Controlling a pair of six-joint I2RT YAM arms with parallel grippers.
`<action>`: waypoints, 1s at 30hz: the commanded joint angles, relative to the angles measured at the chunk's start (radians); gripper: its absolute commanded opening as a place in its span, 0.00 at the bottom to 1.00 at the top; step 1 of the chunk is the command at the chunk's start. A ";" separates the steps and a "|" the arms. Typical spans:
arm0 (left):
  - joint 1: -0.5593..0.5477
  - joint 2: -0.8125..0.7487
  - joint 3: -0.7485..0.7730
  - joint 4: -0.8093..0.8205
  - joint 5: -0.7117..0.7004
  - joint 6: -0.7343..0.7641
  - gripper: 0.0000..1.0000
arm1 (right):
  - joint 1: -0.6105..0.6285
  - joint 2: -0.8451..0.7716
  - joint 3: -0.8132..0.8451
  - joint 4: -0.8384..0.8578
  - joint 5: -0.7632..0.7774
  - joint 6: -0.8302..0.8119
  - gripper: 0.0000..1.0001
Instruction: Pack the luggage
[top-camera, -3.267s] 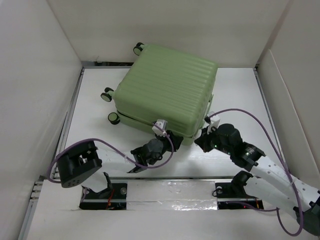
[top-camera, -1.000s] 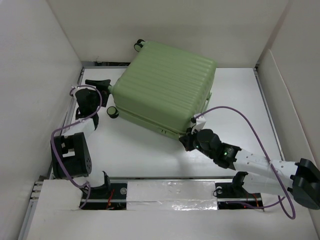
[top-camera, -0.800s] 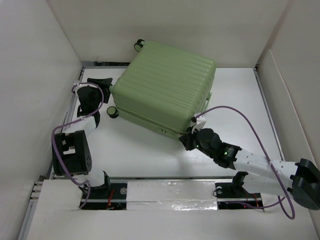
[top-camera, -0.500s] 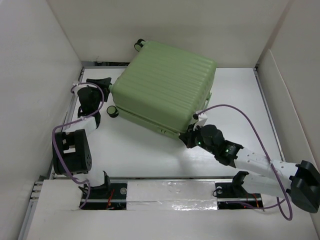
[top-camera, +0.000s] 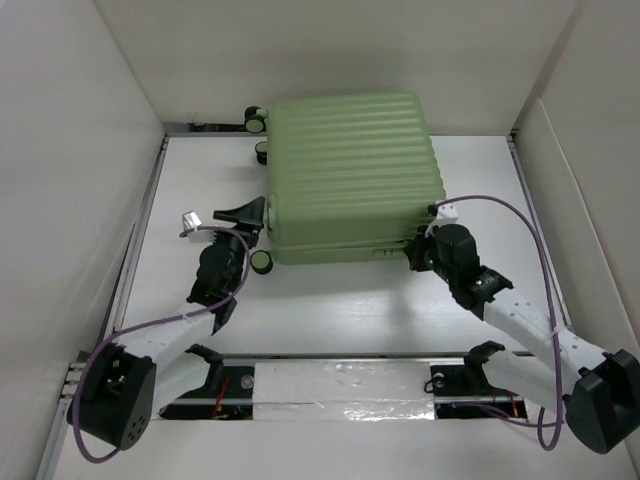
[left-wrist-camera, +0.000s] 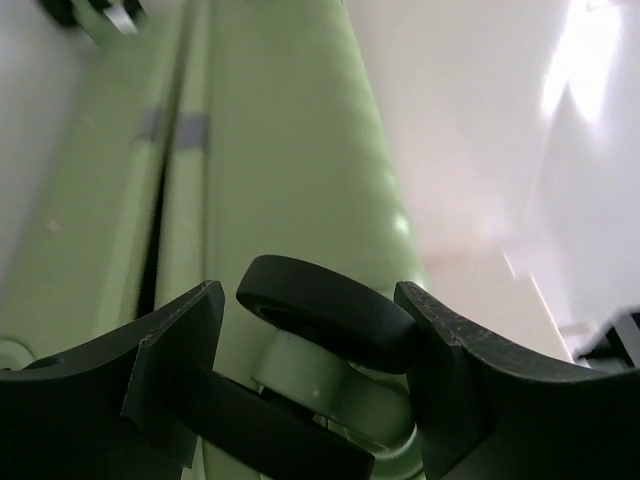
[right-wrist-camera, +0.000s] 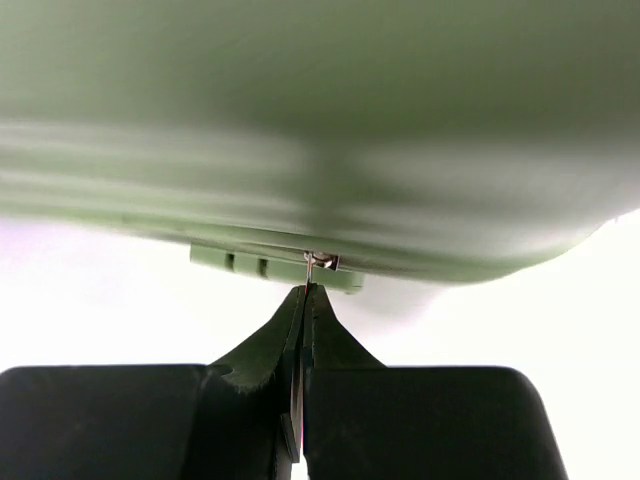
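The light-green ribbed luggage (top-camera: 350, 165) lies flat and closed at the back middle of the white table. My left gripper (top-camera: 252, 208) is at its left side, shut on a black spinner wheel (left-wrist-camera: 320, 315). That wheel sits between my left fingers (left-wrist-camera: 180, 345), with the green shell (left-wrist-camera: 270, 150) behind it. My right gripper (top-camera: 415, 250) is at the luggage's near right corner. Its jaws are pressed together (right-wrist-camera: 306, 290) on a thin metal zipper pull (right-wrist-camera: 310, 268) under the shell's edge (right-wrist-camera: 320, 120).
Another wheel (top-camera: 262, 262) stands just near my left gripper, and two more (top-camera: 256, 120) are at the back left. White walls close in the left (top-camera: 70, 180) and right (top-camera: 590, 200). A metal rail (top-camera: 340, 378) runs along the near edge.
The luggage has turned counterclockwise and now sits square to the table. My left gripper moved from the luggage's front to a wheel on its left side. My right gripper shifted right along the front edge.
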 joint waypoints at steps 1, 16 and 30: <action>-0.190 -0.091 -0.040 0.003 0.166 0.087 0.00 | -0.003 -0.036 0.091 0.184 -0.109 -0.035 0.00; -0.415 -0.016 0.116 -0.029 0.079 0.158 0.00 | 0.633 0.042 -0.007 0.260 0.142 0.145 0.00; -0.438 0.318 0.459 -0.213 0.559 0.364 0.09 | 0.570 0.018 0.019 0.318 -0.030 0.114 0.00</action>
